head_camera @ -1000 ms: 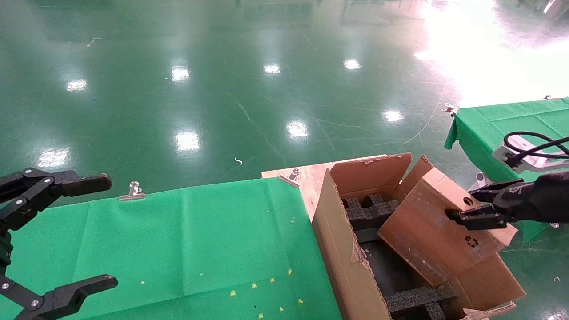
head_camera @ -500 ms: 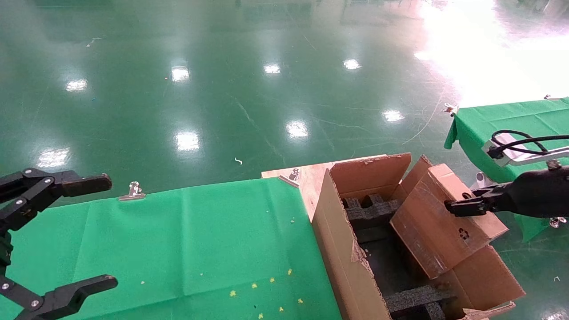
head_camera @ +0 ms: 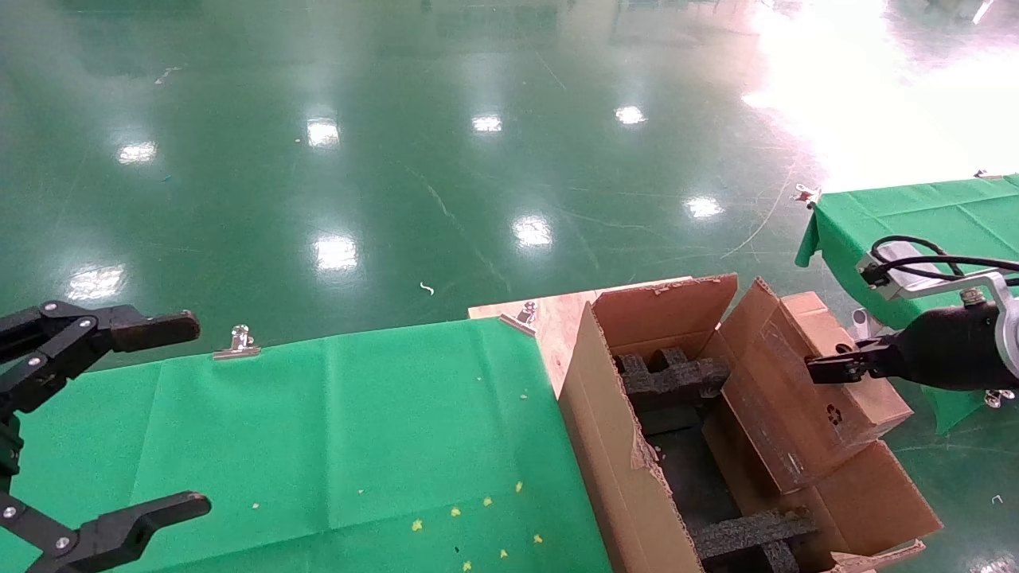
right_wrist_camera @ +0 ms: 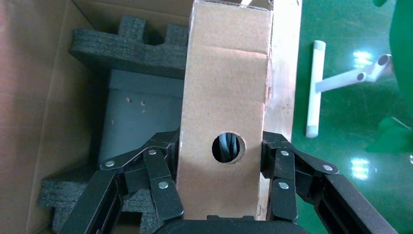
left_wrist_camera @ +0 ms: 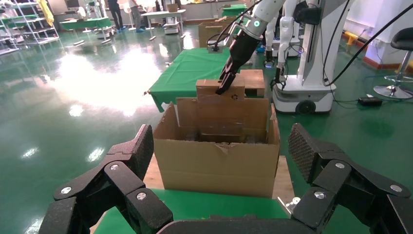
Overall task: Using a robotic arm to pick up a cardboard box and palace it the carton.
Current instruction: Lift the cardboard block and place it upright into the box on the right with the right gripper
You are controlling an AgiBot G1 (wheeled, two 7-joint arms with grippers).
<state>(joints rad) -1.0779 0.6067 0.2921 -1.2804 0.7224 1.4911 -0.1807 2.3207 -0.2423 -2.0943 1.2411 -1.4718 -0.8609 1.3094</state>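
The small cardboard box (head_camera: 804, 398), with a round hole and a recycling symbol, stands tilted on edge in the right side of the large carton (head_camera: 605, 446), against the right flap. My right gripper (head_camera: 832, 368) is shut on its upper end near the hole. In the right wrist view the fingers (right_wrist_camera: 160, 180) clamp both faces of the box (right_wrist_camera: 224, 87), with black foam (right_wrist_camera: 131, 44) below in the carton (right_wrist_camera: 39, 97). My left gripper (head_camera: 195, 414) is open and empty, parked at the far left over the green table; from it the carton (left_wrist_camera: 214, 161) and box (left_wrist_camera: 214, 90) show ahead.
A green cloth table (head_camera: 318, 430) lies left of the carton, held by metal clips (head_camera: 236, 342). The carton stands on a wooden board (head_camera: 549, 318). A second green table (head_camera: 899, 215) is at the right. A white pipe stand (right_wrist_camera: 314, 87) stands on the floor beside the carton.
My right gripper has drawn back to the right with the box. The box has tipped steeper and sunk lower along the carton's right side. The left arm has not moved.
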